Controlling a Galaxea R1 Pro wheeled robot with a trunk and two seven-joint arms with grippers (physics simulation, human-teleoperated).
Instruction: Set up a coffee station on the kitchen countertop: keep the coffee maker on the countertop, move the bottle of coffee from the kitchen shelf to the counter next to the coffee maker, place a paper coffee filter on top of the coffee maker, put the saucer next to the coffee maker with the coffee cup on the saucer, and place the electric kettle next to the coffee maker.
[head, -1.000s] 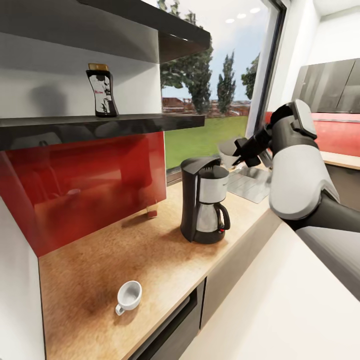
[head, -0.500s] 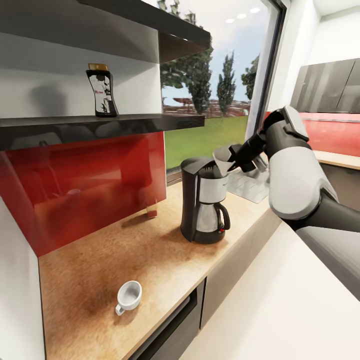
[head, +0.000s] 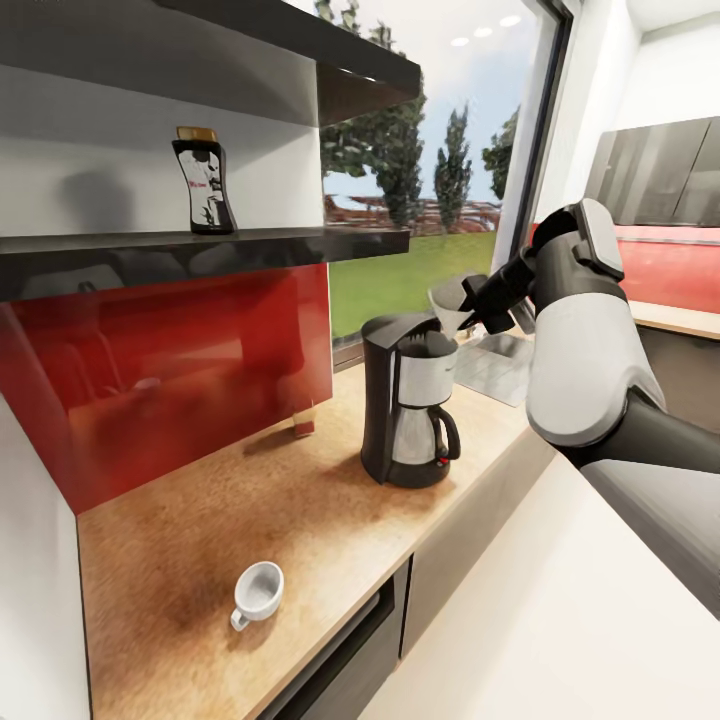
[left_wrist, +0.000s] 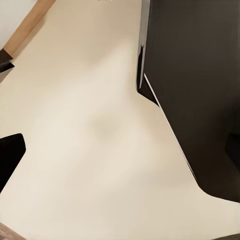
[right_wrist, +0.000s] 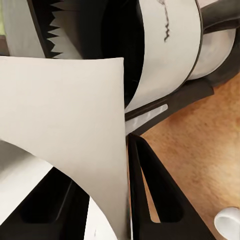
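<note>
- While the right tool (head: 478, 303) is carrying a pale cone-shaped paper coffee filter (head: 448, 304), the step in hand is, by my judgement, setting that filter on top of the tall black drip coffee maker with its silver steel carafe (head: 408, 415).
- That tool's dark fingers (right_wrist: 150, 195) are pinching the filter's thin wall between them, so it is clamped on the filter, as the right wrist view is showing.
- Seen from the head, the filter is hanging just above the coffee maker's top, toward its window side, and I cannot tell whether it is touching the machine.
- As the left wrist view is giving no clear sight of the left tool, I cannot tell whether its jaws are apart or together.
- Beside the coffee maker, toward the robot, the small white ceramic coffee cup with one loop handle (head: 257, 593) is sitting upright on the light tan wood-grain counter (head: 250, 500), well apart from the machine.
- Above the coffee maker and away from the window, the small dark bottle of coffee with a gold-tan cap (head: 203, 182) is standing on the thick dark slab shelf (head: 200, 250).
- Next, I judge, the filter is needing centring over the machine's top and lowering before the jaws part.
</note>
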